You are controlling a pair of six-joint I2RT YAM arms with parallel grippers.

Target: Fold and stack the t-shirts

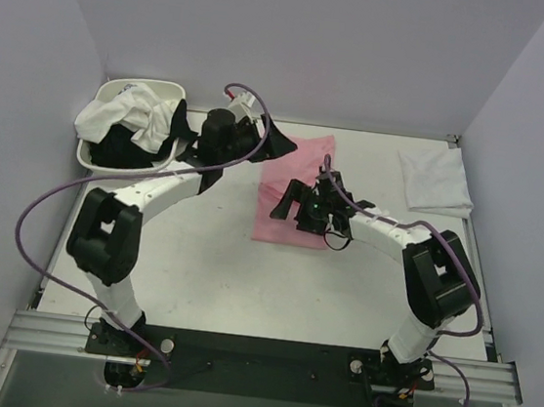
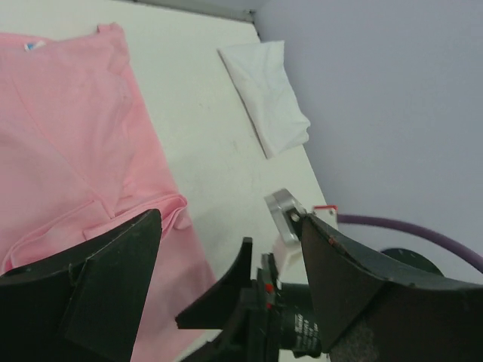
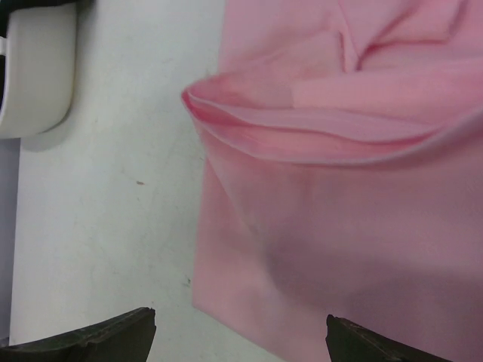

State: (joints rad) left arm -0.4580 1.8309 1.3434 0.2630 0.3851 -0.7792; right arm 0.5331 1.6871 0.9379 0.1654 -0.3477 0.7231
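A light pink t-shirt lies partly folded in the middle of the table, with a rolled fold across it. My left gripper hovers open over its far left edge, holding nothing. Above the shirt's near left corner my right gripper stands open and empty, its fingertips spread wide in the right wrist view. A folded white t-shirt rests at the far right. White and black t-shirts are heaped in the basin.
The white oval basin stands at the far left corner; its end wall shows in the right wrist view. Grey walls close in the table on three sides. The right arm's black gripper body shows between my left fingers.
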